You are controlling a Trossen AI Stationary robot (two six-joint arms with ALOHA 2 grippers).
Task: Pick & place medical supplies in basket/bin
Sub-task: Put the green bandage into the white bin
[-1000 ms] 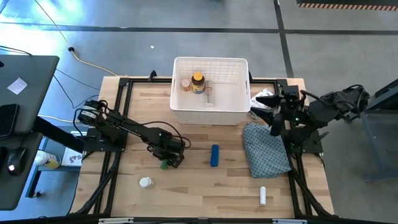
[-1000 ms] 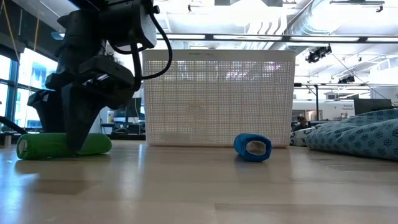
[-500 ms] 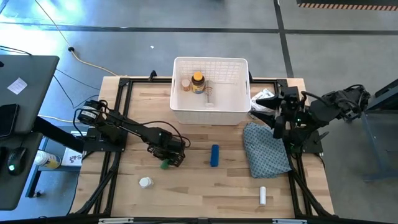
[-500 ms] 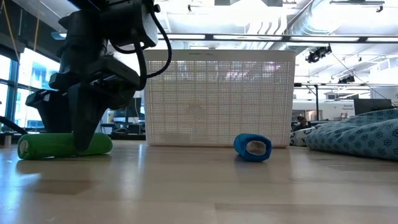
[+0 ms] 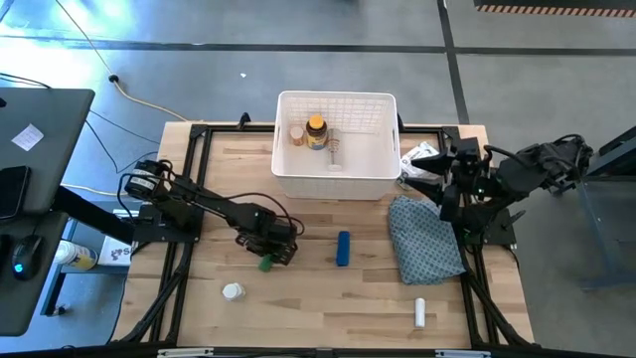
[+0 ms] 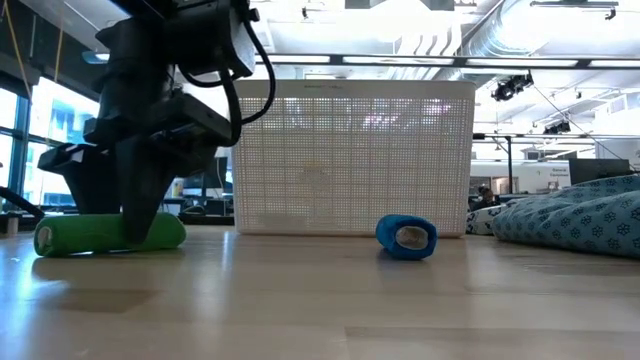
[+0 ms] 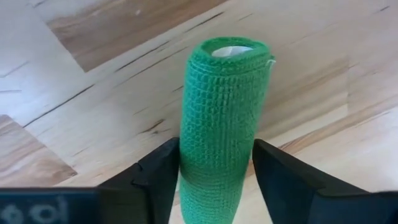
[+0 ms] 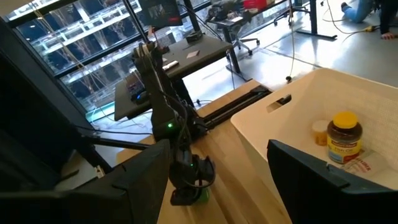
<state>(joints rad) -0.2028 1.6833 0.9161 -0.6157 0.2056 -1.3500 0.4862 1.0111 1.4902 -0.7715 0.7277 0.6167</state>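
A green roll (image 7: 221, 112) lies on its side on the table, left of centre (image 5: 265, 264). My left gripper (image 5: 270, 249) stands over it, pointing steeply down, its fingers open at the roll's two sides. A blue roll (image 5: 343, 249) lies in the middle of the table. The white bin (image 5: 336, 181) at the far middle holds an amber bottle with a yellow cap (image 5: 316, 132) and a small white bottle (image 5: 296, 134). My right gripper (image 8: 217, 180) hangs open, high over the table's right side (image 5: 437, 189), with nothing between its fingers. My left gripper has the green roll between its two fingers but does not grip it yet. The fingers come from above, pointing steeply down, and lie across the roll (image 6: 140, 215). The roll lies level on the table top.
A white pill bottle (image 5: 232, 291) stands near the front left and a white tube (image 5: 419, 313) lies at the front right. A blue-grey patterned cloth (image 5: 425, 239) covers the right side. A crinkly white packet (image 5: 422, 156) lies beside the bin's right wall.
My left gripper has stayed over the green roll and has turned a little about its own axis. The roll has slid a little toward the table's right edge and still lies on the table.
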